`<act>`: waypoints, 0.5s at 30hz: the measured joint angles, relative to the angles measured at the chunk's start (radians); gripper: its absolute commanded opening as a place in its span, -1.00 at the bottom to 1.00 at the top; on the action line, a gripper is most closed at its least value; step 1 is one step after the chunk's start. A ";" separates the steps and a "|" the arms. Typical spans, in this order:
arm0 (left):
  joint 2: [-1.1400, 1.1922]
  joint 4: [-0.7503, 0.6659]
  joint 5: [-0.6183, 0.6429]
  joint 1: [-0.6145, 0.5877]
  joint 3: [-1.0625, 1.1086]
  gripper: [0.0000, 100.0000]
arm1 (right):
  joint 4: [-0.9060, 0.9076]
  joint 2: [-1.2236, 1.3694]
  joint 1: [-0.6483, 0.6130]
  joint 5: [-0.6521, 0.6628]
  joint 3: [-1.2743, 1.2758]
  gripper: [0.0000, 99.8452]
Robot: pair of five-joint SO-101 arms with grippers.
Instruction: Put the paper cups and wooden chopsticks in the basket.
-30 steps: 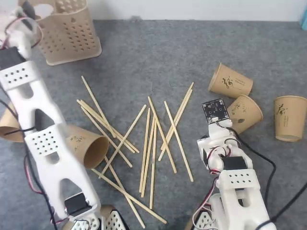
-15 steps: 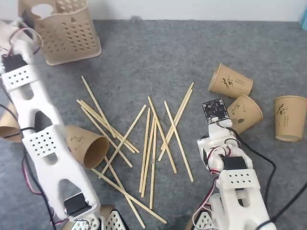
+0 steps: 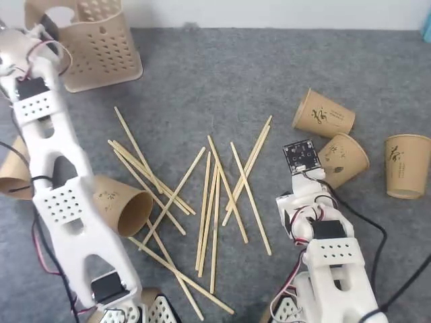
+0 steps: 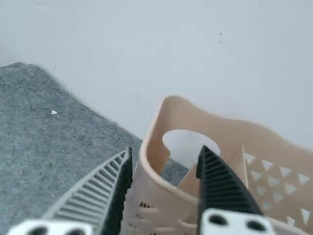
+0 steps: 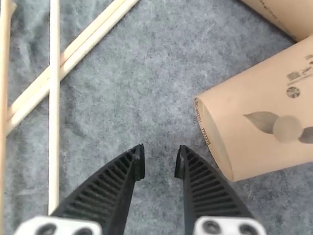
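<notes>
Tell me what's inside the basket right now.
The basket shows a bare inner wall with an oval opening. Its floor is covered by the near wall and the left gripper, so its contents can't be told.

1. Beige perforated plastic basket (image 3: 101, 47), at 11 o'clock in the high view: far rim cut off by the edge, one corner behind the white left arm (image 3: 50, 155).
2. Brown paper cup (image 3: 12, 176) at 9 o'clock: mostly behind that arm.
3. Second brown paper cup (image 3: 350, 158) at 3 o'clock: base partly covered by the right arm's black board (image 3: 303, 155).
4. Blue object (image 3: 428, 28) at 1 o'clock: cropped, unidentifiable.
</notes>
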 measured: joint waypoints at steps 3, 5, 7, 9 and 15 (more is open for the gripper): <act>-0.018 0.035 -0.052 0.003 0.002 -0.97 | 0.000 0.000 -0.003 0.000 0.000 -0.77; -0.031 0.083 -0.089 -0.002 0.002 -0.98 | 0.000 0.000 -0.002 0.000 0.000 -0.77; -0.035 0.147 -0.109 -0.009 -0.008 -0.98 | 0.000 0.000 -0.002 0.000 0.000 -0.77; -0.035 0.219 -0.117 -0.008 -0.052 -0.98 | 0.000 0.000 -0.003 0.000 0.000 -0.77; -0.035 0.456 -0.123 -0.008 -0.183 -0.98 | 0.000 0.000 -0.003 0.000 0.000 -0.77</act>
